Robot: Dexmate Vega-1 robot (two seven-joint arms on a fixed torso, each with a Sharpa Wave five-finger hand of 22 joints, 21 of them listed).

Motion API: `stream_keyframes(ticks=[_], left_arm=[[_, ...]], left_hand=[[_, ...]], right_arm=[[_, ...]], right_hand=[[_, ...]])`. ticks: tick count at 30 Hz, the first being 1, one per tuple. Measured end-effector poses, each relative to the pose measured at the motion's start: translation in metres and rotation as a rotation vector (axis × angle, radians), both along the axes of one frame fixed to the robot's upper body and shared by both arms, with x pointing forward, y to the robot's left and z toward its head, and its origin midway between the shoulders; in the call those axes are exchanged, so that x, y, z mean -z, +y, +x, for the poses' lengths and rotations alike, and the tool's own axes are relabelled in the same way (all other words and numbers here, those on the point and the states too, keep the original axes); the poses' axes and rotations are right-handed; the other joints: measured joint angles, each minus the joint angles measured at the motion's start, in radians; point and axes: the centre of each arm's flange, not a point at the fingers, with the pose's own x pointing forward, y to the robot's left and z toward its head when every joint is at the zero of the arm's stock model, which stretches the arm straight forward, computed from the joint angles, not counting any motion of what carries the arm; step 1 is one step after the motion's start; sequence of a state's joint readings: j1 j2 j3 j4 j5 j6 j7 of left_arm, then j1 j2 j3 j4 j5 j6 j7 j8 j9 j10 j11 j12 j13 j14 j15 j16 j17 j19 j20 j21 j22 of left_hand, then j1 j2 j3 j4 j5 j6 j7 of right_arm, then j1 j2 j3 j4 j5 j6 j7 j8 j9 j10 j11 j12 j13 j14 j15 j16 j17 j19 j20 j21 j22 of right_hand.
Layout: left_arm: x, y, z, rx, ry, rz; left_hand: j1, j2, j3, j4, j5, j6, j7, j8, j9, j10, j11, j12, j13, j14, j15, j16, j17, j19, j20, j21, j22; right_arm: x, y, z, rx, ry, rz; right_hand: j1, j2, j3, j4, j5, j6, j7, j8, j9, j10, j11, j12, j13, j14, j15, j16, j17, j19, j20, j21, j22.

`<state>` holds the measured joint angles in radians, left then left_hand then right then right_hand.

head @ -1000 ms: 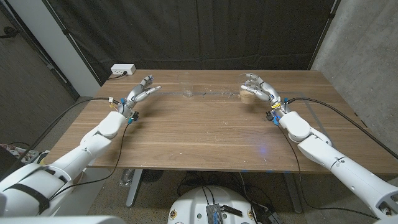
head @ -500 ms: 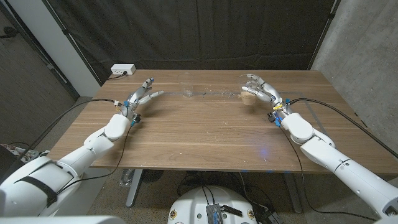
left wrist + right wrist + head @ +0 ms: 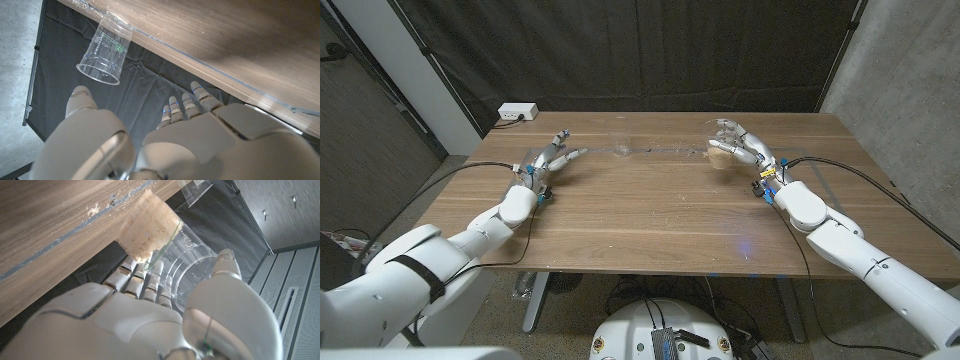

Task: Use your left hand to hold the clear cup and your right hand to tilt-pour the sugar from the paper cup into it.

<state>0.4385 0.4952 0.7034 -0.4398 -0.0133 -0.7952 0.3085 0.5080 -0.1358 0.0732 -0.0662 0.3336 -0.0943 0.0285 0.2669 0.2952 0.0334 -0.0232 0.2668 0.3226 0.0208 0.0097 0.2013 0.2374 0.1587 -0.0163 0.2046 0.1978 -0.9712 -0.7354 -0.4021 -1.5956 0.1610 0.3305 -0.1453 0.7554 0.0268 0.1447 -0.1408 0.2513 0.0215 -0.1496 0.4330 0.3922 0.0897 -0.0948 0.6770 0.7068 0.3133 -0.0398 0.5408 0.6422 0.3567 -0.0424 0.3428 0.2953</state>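
An empty clear cup (image 3: 622, 143) (image 3: 106, 50) stands upright near the table's far edge. My left hand (image 3: 550, 157) (image 3: 180, 125) is to its left, apart from it, with spread fingers pointing toward it and nothing in them. My right hand (image 3: 738, 145) (image 3: 165, 310) wraps its fingers and thumb around a see-through cup (image 3: 720, 152) (image 3: 165, 250) with brownish sugar in its bottom. This cup looks like clear plastic, not paper. Whether its base touches the table I cannot tell. In the right wrist view the empty clear cup (image 3: 194, 189) shows beyond it.
A white power strip (image 3: 517, 112) lies at the table's (image 3: 650, 220) far left corner. Scattered sugar grains (image 3: 665, 148) trail across the wood between the two cups. A black curtain hangs just behind the table's far edge.
My left arm has swung inward and its hand has edged slightly toward the clear cup. The right hand has stayed on its cup with hardly any movement.
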Motion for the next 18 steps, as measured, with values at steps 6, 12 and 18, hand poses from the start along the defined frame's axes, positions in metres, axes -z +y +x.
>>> stream_keyframes(ticks=[6, 12, 18], left_arm=[[-0.010, -0.008, 0.005, 0.007, -0.004, -0.010], [-0.018, -0.014, 0.008, 0.012, -0.003, -0.016], [-0.024, -0.021, 0.015, 0.013, 0.025, -0.012]], left_hand=[[0.002, 0.002, -0.003, 0.003, 0.007, 0.014, -0.003, 0.008, 0.005, 0.005, -0.005, 0.007, 0.005, 0.006, -0.004, 0.007, 0.003, 0.004, 0.004, 0.007, 0.000], [0.002, 0.003, -0.003, 0.003, 0.011, 0.014, -0.003, 0.008, 0.006, 0.013, -0.002, 0.010, 0.010, 0.008, -0.007, 0.007, 0.007, 0.005, 0.002, 0.007, 0.000], [0.007, 0.015, -0.003, 0.003, 0.011, 0.023, -0.002, 0.016, 0.009, 0.016, -0.005, 0.015, 0.014, 0.017, -0.004, 0.009, 0.011, 0.015, 0.004, 0.007, 0.000]], right_arm=[[-0.001, 0.001, -0.002, 0.003, 0.002, -0.005], [-0.001, 0.002, -0.003, 0.006, 0.003, -0.009], [-0.002, 0.002, -0.004, 0.006, 0.000, -0.012]], right_hand=[[0.000, 0.000, -0.003, 0.003, -0.004, 0.000, 0.000, 0.004, 0.005, 0.000, 0.000, 0.004, 0.005, 0.000, 0.000, -0.005, 0.005, 0.000, 0.000, 0.000, 0.000], [0.000, 0.000, -0.003, 0.003, -0.004, 0.005, 0.005, 0.008, 0.005, 0.000, 0.000, 0.008, 0.009, 0.000, 0.000, -0.007, 0.005, 0.000, 0.000, 0.000, 0.000], [0.000, 0.000, -0.003, 0.003, -0.008, 0.005, 0.005, 0.008, 0.005, 0.000, 0.000, 0.008, 0.010, 0.000, 0.000, -0.009, 0.005, 0.000, 0.000, 0.000, 0.000]])
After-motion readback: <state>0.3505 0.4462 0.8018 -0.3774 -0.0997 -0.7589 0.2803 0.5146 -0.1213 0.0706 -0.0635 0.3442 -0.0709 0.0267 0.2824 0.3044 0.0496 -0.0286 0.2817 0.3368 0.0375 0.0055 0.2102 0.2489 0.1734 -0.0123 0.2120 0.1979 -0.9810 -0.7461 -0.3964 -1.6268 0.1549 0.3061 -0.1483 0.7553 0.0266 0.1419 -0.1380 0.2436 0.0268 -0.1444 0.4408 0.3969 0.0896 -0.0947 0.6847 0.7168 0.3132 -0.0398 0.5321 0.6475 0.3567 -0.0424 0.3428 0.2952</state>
